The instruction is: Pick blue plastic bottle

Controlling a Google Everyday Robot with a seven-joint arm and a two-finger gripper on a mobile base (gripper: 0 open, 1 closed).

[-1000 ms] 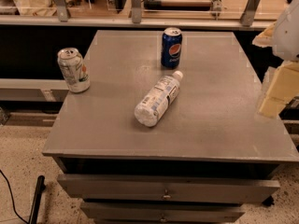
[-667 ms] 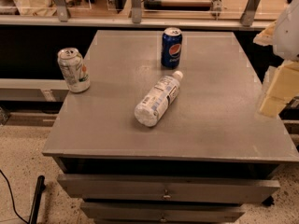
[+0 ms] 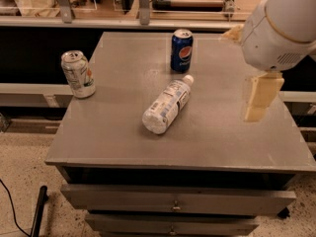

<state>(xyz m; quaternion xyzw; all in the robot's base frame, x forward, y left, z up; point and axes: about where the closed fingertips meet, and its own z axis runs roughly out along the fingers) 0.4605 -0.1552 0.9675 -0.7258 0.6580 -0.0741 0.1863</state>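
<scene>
The blue plastic bottle [image 3: 167,104] lies on its side near the middle of the grey table [image 3: 113,137]. It is clear, with a white cap pointing to the back right and a white label with dark print. My gripper [image 3: 262,98] hangs from the white arm [image 3: 279,26] above the right part of the table. It is well to the right of the bottle and apart from it, and it holds nothing that I can see.
A blue Pepsi can [image 3: 181,51] stands upright just behind the bottle. A white-and-green soda can [image 3: 77,74] stands at the table's left edge. Drawers [image 3: 173,201] sit under the tabletop. A rail and a counter [image 3: 148,21] run behind the table. A black cable [image 3: 38,209] lies on the floor at the left.
My arm and gripper have moved left, from the right edge of the view to over the right part of the table. The bottle and the cans have not moved.
</scene>
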